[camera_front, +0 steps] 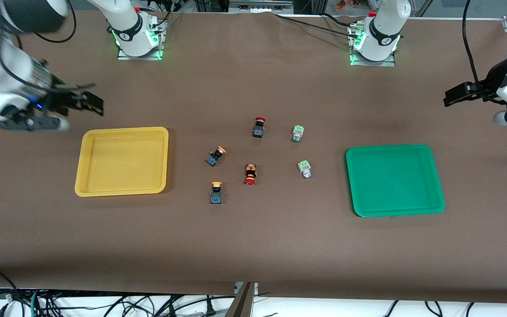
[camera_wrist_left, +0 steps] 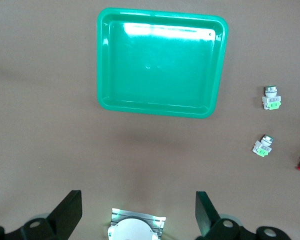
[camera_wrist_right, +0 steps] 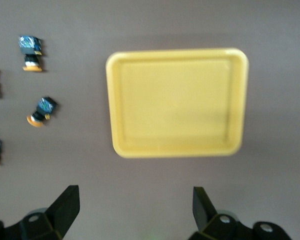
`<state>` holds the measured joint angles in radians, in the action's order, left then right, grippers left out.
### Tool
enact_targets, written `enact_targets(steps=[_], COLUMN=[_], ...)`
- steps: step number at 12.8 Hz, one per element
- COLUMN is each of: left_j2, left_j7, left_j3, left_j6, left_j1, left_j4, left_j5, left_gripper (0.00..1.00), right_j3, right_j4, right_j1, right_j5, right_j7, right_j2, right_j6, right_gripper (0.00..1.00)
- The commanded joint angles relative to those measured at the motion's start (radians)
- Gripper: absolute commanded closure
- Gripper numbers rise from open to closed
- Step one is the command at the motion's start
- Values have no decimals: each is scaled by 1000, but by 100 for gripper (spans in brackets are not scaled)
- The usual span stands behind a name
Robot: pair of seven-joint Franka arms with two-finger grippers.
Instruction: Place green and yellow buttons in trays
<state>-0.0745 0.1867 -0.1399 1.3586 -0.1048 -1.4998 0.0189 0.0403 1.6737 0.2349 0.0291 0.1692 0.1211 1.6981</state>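
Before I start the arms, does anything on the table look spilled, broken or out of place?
Nothing looks damaged or spilled. The yellow tray and green tray hold nothing; all six buttons lie on their sides between them, including two red ones that don't belong to either tray.

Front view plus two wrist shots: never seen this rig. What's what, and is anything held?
Two robot arms are bolted along one edge of a brown table. The wide picture looks down from across the table; the other two come from cameras on each arm's wrist, looking past its own fingers.

The left end effector hangs near the green tray; its wrist view shows that tray. The right end effector hangs near the yellow tray, seen in its view. Both are open and hold nothing.

Between the trays lie six small switches: two green buttons, two yellow buttons and two red-capped switches. Both trays hold nothing.
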Motion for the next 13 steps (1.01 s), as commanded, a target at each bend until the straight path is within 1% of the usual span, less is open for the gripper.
enact_targets(steps=[1, 2, 4, 6, 7, 8, 9, 11, 12, 13], left_j2=[4, 2, 1, 1, -4, -17, -22, -30, -40, -42], left_j7=[-30, -29, -24, -20, -18, -18, -10, 34, 45, 52], left_j3=[-1, -1, -1, -1, -1, -3, -4, -13, -14, -15], left_j6=[13, 13, 13, 13, 17, 14, 13, 13, 13, 13], left_j1=[-3, -3, -3, -3, -3, 2, 8, 27, 33, 39], left_j4=[-13, -11, -10, -8, -8, -1, 6, 27, 39, 39], left_j5=[-16, -16, -17, -22, -25, -25, -25, -22, -23, -25], left_gripper=[0, 0, 0, 0, 0, 0, 0, 0, 0, 0], right_j3=[-2, 0, -2, 0, 1, 1, 1, 3, 3, 4], right_j4=[-29, -34, -64, -150, -202, -242, -259, -258, -255, -253], right_j1=[66, 84, 147, 222, 262, 283, 302, 331, 333, 333], right_j5=[41, 76, 89, 84, 83, 81, 80, 77, 74, 69], right_j7=[116, 172, 269, 399, 473, 525, 553, 561, 559, 556], right_j2=[177, 249, 394, 552, 625, 676, 708, 739, 747, 750], right_j6=[189, 277, 465, 628, 687, 721, 745, 807, 817, 819], right_gripper=[0, 0, 0, 0, 0, 0, 0, 0, 2, 9])
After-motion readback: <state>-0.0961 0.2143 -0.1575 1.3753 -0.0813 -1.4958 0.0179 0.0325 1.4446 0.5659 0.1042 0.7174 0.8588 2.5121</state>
